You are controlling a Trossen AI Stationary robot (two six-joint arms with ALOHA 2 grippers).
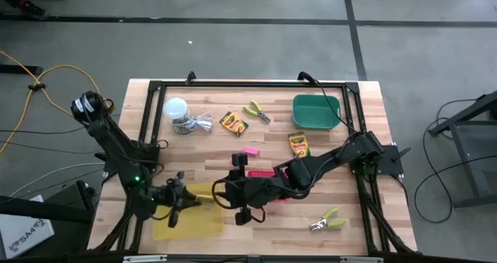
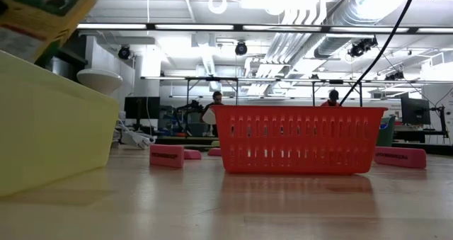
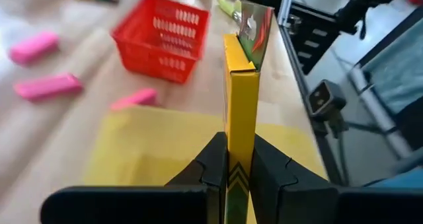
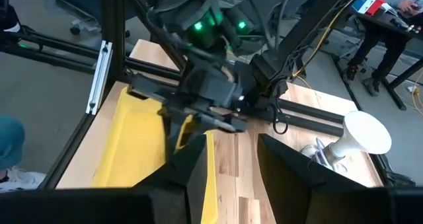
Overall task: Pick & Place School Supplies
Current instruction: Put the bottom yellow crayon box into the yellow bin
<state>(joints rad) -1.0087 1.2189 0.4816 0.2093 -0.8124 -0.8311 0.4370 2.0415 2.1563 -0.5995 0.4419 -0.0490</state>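
A grey concrete floor [image 1: 256,46], crossed by dark lines, is seen around the wooden bench [image 1: 365,92], and a yellow cable [image 1: 43,88] is laid across it on the left. Beyond the bench, a white ceiling hung with ducts [image 2: 318,13] and strip lights [image 2: 177,26] is shown (the hall is brightly lit). Two people [image 2: 216,98] are seen far back among desks and monitors [image 2: 414,111].

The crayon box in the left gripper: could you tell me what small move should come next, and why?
Probably lower it and open: the left gripper is shut on the crayon box, held on edge just above the yellow tray, so releasing there should drop it inside.
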